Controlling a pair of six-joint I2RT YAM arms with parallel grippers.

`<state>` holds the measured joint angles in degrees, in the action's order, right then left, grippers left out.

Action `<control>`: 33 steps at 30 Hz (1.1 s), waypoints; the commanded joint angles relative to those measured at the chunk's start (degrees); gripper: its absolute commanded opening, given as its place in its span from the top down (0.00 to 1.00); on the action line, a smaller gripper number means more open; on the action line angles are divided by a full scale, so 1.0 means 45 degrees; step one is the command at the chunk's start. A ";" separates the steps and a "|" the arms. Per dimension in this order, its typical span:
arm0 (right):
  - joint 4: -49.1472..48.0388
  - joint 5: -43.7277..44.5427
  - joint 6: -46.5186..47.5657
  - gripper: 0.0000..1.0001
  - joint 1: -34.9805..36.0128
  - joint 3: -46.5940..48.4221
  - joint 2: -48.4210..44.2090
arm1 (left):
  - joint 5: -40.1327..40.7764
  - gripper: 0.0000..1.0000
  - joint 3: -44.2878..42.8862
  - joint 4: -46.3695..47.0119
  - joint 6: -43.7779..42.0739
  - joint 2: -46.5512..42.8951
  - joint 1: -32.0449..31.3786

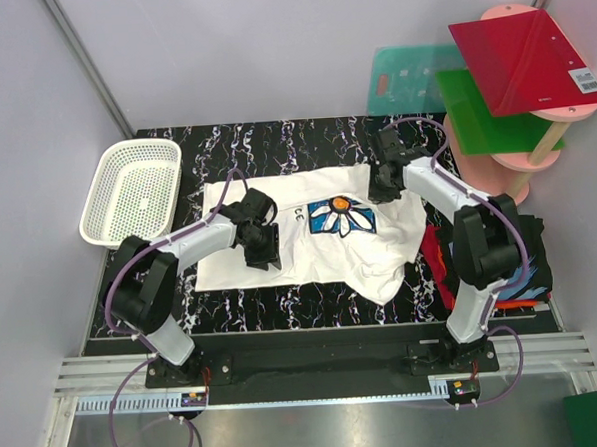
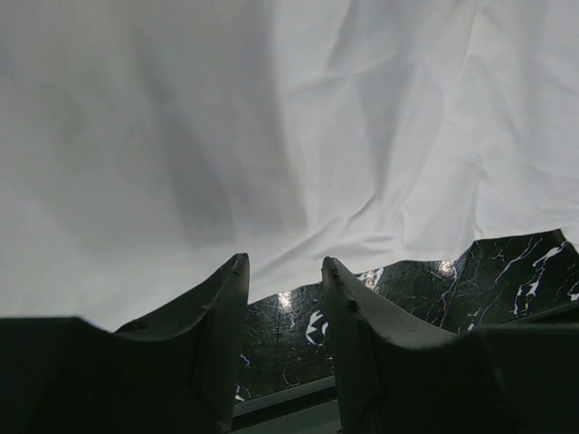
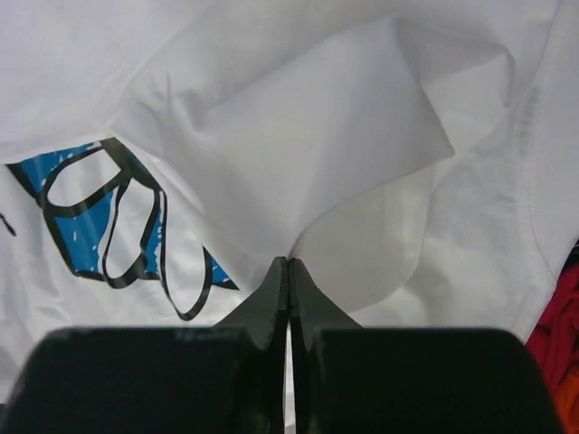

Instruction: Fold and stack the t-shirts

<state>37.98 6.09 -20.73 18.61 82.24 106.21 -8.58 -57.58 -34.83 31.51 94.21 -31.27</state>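
Note:
The white t-shirt [image 1: 320, 247] with the blue daisy print [image 1: 341, 216] lies spread on the black marbled table. My right gripper [image 1: 382, 189] is at the shirt's far right corner, shut on a pinched fold of its white cloth [image 3: 317, 136], with the daisy print [image 3: 99, 217] to its left. My left gripper [image 1: 260, 248] hovers over the shirt's left side; its fingers [image 2: 231, 289] stand open, with bare table between them and the white cloth's [image 2: 271, 136] edge just past the tips. A red-orange t-shirt [image 1: 436, 266] and a black printed one [image 1: 536, 261] lie bunched at the right.
A white mesh basket [image 1: 132, 192] stands at the table's back left. Green and red boards [image 1: 525, 61] rest on a pink stand at the back right. Grey walls close in the left and right sides.

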 commanded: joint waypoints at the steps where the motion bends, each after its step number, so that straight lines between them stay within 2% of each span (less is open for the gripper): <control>1: 0.0370 -0.1017 -0.0744 1.00 0.0044 -0.0987 -0.1024 | -0.0242 0.58 -0.0349 0.0181 -0.0048 -0.0038 -0.0064; 6: 0.0350 -0.3108 -0.1135 0.98 0.0141 -0.2101 -0.0655 | -0.0300 0.58 -0.0427 0.0201 -0.0068 -0.0019 -0.0064; 11: 0.0330 -0.5392 -0.0920 0.73 0.0142 -0.2357 -0.0360 | -0.0301 0.56 -0.0524 0.0181 -0.0204 -0.0136 -0.0064; 14: 0.0350 -0.5241 -0.0804 0.47 0.0142 -0.2105 -0.1101 | -0.0242 0.50 -0.0700 0.0123 -0.0244 -0.0116 -0.0064; 16: 0.0350 -0.4929 -0.0570 0.37 0.0142 -0.1850 -0.1782 | -0.0203 0.41 -0.0855 0.0084 -0.0283 -0.0097 -0.0064; 17: 0.0350 -0.4734 -0.0491 0.31 0.0142 -0.1540 -0.1999 | -0.0203 0.40 -0.0914 0.0045 -0.0263 -0.0077 -0.0064; 18: 0.0350 -0.4558 -0.0297 0.30 0.0142 -0.1363 -0.2446 | -0.0184 0.39 -0.1031 0.0006 -0.0302 -0.0058 -0.0064; 19: 0.0350 -0.3918 -0.0199 0.30 0.0142 -0.1187 -0.2625 | -0.0183 0.39 -0.1071 0.0005 -0.0322 -0.0038 -0.0064; 22: -0.0058 -0.2124 0.0251 0.43 0.0142 -0.0639 -0.3192 | -0.0203 0.39 -0.1188 -0.0014 -0.0342 0.0059 -0.0064; 23: -0.0602 -0.1612 0.0271 0.75 0.0142 -0.0619 -0.3251 | -0.0222 0.40 -0.1188 -0.0014 -0.0341 0.0098 -0.0064; 24: -0.0858 -0.1123 0.0426 0.91 0.0122 -0.0541 -0.3193 | -0.0242 0.40 -0.1188 -0.0014 -0.0322 0.0157 -0.0064; 25: -0.1383 -0.0616 0.0601 1.00 0.0141 -0.0502 -0.3058 | -0.0242 0.41 -0.1188 -0.0014 -0.0302 0.0196 -0.0064; 29: -0.1331 0.0072 0.0992 1.00 0.0122 0.1038 -0.1069 | -0.0242 0.41 -0.1130 0.0005 -0.0302 0.0313 -0.0064; 33: 0.0053 0.0736 0.0721 1.00 0.0122 0.2796 0.2032 | -0.0203 0.42 -0.0974 0.0025 -0.0302 0.0216 -0.0064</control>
<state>33.93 3.60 -18.20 18.85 89.84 104.01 -8.82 -61.10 -35.33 30.87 95.66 -31.35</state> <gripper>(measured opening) 0.010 0.590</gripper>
